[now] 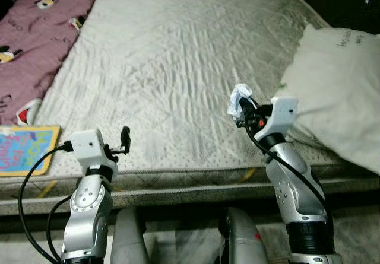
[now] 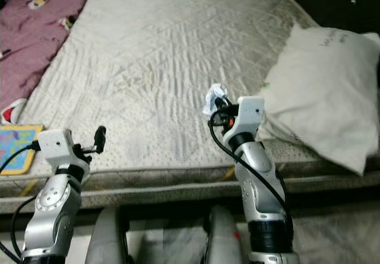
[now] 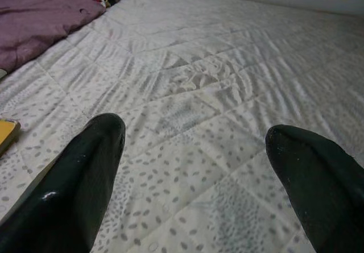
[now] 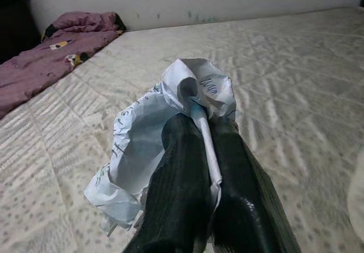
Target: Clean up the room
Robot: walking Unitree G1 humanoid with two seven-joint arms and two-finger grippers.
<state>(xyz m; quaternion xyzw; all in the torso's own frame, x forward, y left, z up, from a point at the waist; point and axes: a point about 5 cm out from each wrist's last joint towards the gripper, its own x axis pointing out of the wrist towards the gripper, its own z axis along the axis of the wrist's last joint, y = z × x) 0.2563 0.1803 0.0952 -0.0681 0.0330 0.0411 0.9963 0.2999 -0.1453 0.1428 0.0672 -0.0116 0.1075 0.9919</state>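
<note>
Right end effector (image 1: 242, 111) pinches crumpled paper (image 1: 239, 99) above the bed (image 1: 178, 68).
Thin grip; paper may slip. Left end effector (image 1: 124, 138) gapes empty.

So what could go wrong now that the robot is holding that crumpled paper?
The right pincer pinches only a thin fold of the crumpled paper, so it might slip out and drop back onto the mattress. The paper's loose bulk hangs off to one side and could tear. The pillow lies close beside that arm, so a swing could knock it.
</note>
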